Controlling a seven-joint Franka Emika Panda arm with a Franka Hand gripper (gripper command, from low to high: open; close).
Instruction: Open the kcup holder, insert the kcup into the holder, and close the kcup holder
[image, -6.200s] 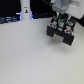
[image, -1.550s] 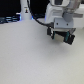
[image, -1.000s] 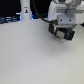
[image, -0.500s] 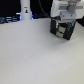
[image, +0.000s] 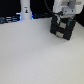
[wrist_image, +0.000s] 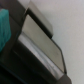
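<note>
The black kcup holder (image: 63, 28) stands at the back of the white table, on the exterior view's right. My white arm hangs right over it, and the gripper (image: 61, 18) is at the holder's top. In the wrist view the holder (wrist_image: 30, 60) fills the picture from close up, with a light slotted panel (wrist_image: 42, 40) showing. A blurred green patch, the kcup's top (wrist_image: 4, 27), sits very near the camera between the fingers. The fingers themselves are not clear. The kcup does not show in the exterior view.
A tall white post with black marks (image: 25, 10) stands at the back on the exterior view's left, before a dark backdrop with blue lights. The white table (image: 35, 57) spreads out in front of the holder.
The arm has stayed on the exterior view's right. It now hangs over the holder.
</note>
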